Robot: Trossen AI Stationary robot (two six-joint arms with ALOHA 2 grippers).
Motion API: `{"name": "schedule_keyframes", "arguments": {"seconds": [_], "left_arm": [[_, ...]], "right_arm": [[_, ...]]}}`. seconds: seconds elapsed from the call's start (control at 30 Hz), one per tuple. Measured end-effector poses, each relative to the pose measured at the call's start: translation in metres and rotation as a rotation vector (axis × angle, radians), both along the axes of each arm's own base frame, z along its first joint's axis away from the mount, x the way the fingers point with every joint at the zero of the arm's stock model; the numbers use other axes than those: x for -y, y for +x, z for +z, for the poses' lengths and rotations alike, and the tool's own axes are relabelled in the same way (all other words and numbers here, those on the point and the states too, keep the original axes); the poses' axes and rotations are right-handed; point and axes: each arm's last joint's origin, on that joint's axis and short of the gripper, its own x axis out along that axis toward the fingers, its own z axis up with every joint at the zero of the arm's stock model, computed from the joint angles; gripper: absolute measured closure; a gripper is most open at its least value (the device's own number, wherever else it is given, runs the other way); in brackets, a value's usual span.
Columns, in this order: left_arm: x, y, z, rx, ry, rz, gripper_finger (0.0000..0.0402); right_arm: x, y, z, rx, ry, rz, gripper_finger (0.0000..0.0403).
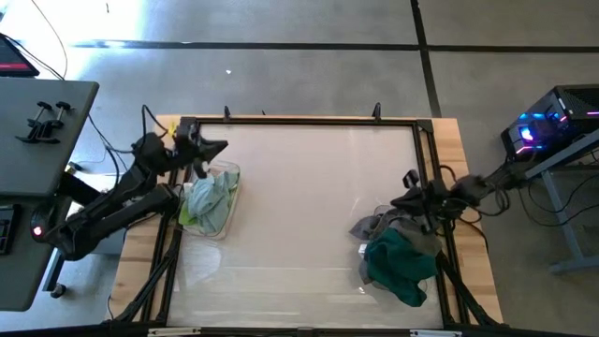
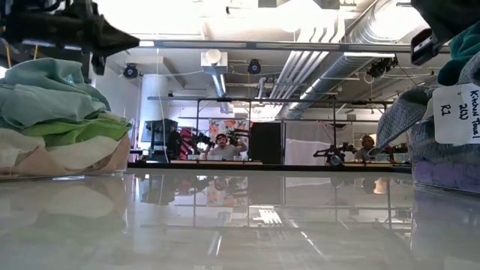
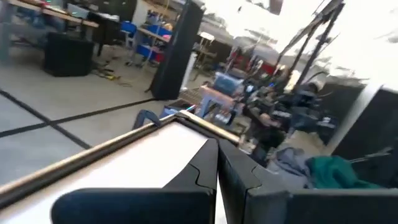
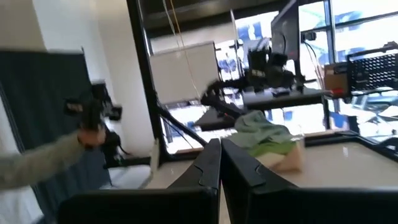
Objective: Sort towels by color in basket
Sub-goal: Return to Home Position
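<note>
Towels [image 1: 208, 198] sit in two clear bins on the table [image 1: 309, 187]. Left bin [image 2: 112, 161] is at the table's left edge: pale teal towel [image 2: 45, 90] on top, lime green towel [image 2: 71, 129] under it, white cloth [image 2: 45, 154] lowest. Right bin [image 2: 450, 180] is at the table's right edge: dark green towel [image 1: 401, 262] heaped on top, grey towel [image 1: 372, 225] spilling toward the table's middle, white tag [image 2: 455, 112] showing on that pile. Left gripper [image 3: 217, 155] hovers over the table's left edge, just beside the left bin, fingers pressed together, gripping nothing. Right gripper [image 4: 219, 152] hangs over the table's right edge, above the grey towel, fingers likewise closed and empty.
</note>
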Motion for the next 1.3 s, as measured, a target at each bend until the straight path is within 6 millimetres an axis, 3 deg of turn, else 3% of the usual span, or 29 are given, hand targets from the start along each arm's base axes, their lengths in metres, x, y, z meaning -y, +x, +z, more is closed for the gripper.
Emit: {"name": "schedule_keyframes", "arguments": {"seconds": [0.13, 0.3, 0.43, 0.6, 0.9, 1.3], "left_arm": [[0.017, -0.006, -0.022, 0.105, 0.009, -0.075, 0.0401], [0.035, -0.01, -0.036, 0.19, 0.025, -0.117, 0.0401], [0.043, -0.001, -0.046, 0.148, 0.026, -0.137, 0.0401], [0.056, 0.01, -0.073, 0.095, 0.054, -0.169, 0.0401], [0.072, 0.012, -0.079, -0.013, 0.231, -0.262, 0.0401], [0.071, 0.012, -0.086, -0.089, 0.214, -0.211, 0.0401]], "right_arm": [[-0.002, 0.005, -0.017, 0.02, 0.058, 0.012, 0.0402], [-0.001, 0.005, -0.018, 0.016, 0.087, -0.015, 0.0403], [-0.001, 0.005, -0.018, 0.021, 0.081, -0.03, 0.0403], [-0.001, 0.006, -0.019, 0.012, 0.077, -0.033, 0.0403], [-0.002, 0.008, -0.03, -0.094, 0.019, -0.046, 0.0403], [0.006, 0.01, -0.036, -0.159, -0.058, -0.214, 0.0403]]}}
